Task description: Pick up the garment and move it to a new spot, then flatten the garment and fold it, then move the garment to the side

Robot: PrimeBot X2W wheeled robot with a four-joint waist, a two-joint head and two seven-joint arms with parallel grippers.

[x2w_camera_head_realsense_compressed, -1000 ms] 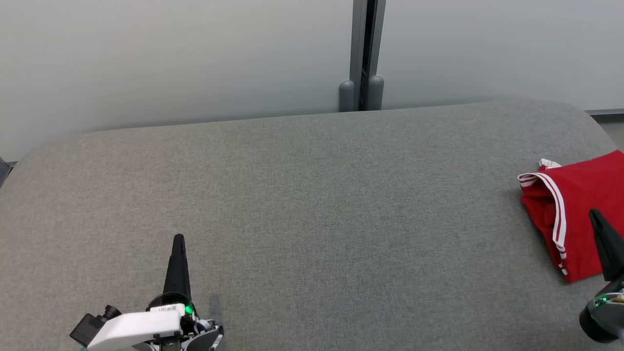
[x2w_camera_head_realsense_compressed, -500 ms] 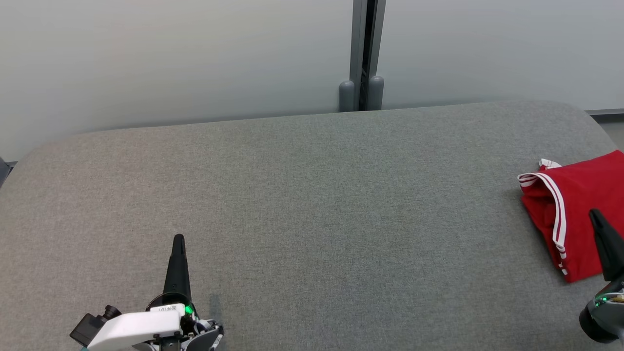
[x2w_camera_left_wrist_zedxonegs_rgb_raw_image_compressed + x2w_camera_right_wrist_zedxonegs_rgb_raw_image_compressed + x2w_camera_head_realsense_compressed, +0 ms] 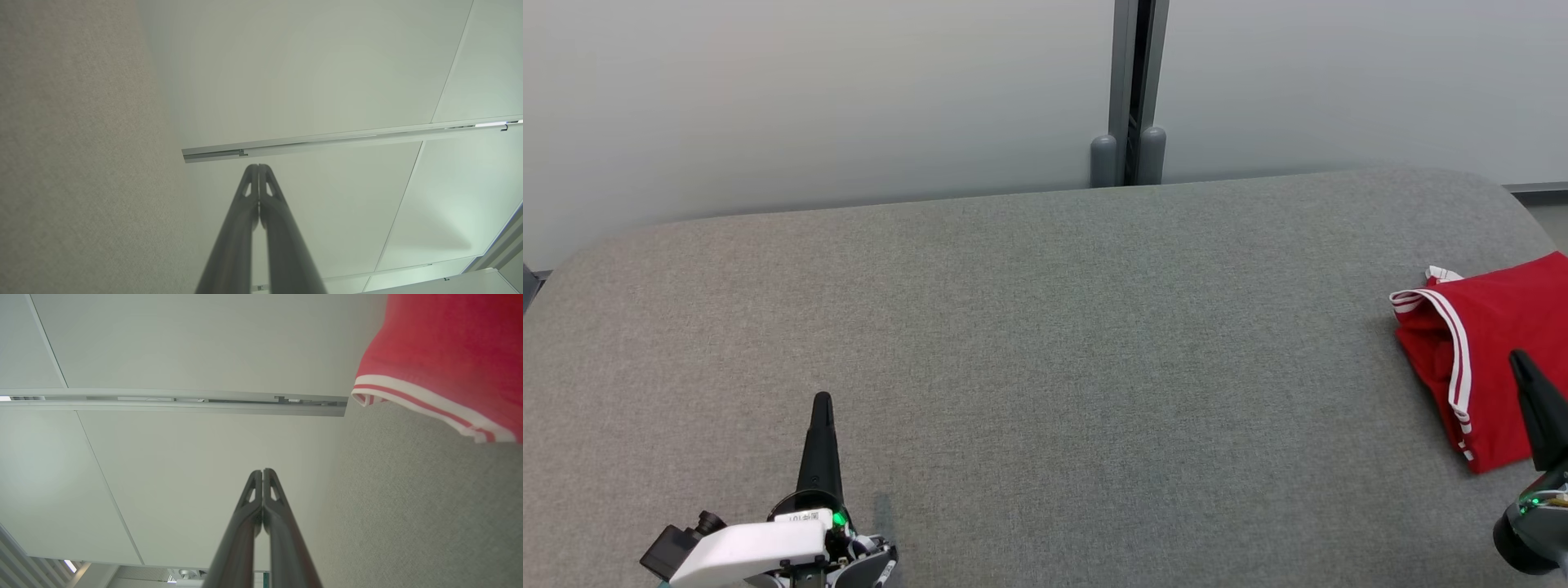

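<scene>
Item under inspection: the red jersey is found at the far right of the grey upholstered table, lying flat in a compact, layered bundle with its striped white trim turned toward the centre; its right part is cut off by the head view's edge, so the quality of the fold cannot be confirmed.

Tools: the left gripper is clenched on nothing, well apart from the jersey at the near left; the right gripper is likewise clenched and empty, its tip seen over the jersey's near edge; contact cannot be judged.

Step in hand, as judged: none; the bundle is already folded and set aside, and both arms are at rest. The arms should be kept still; no further grasp or carry is needed.

Surroundings: pale wall panels and a grey upright post are noted behind the table; no obstruction is recorded between tool and jersey.
</scene>
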